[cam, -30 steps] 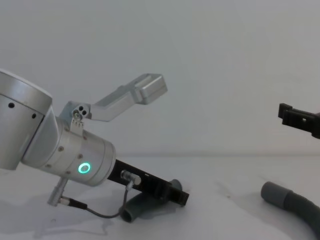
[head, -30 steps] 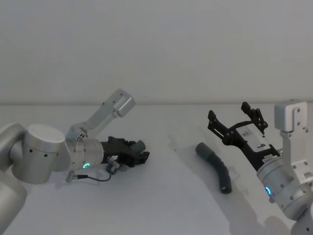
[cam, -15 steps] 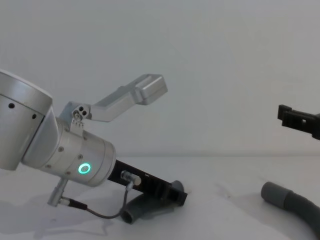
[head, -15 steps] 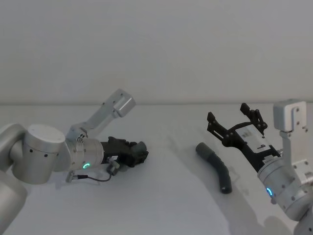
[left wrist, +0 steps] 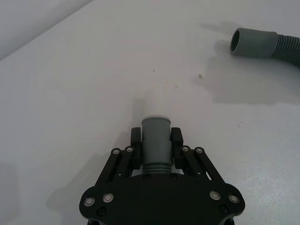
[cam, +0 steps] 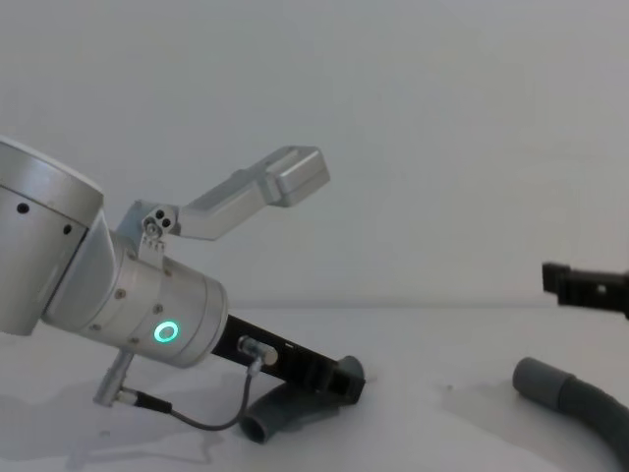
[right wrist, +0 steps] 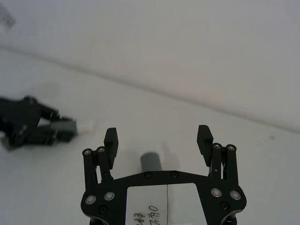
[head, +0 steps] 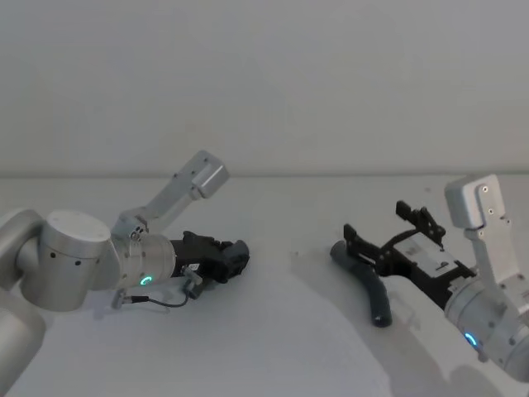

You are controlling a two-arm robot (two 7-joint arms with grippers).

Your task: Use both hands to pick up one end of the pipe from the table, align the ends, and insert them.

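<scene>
Head view: low left gripper (head: 237,258) clamps short pipe (cam: 285,415); right gripper (head: 374,219) hovers wide open above longer pipe (head: 369,287).

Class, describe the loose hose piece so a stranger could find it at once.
On the white table, look to the robot's right, by the open right pincer. The curved ribbed grey hose lies there free, unlike the short piece clamped in the left pincer.
</scene>
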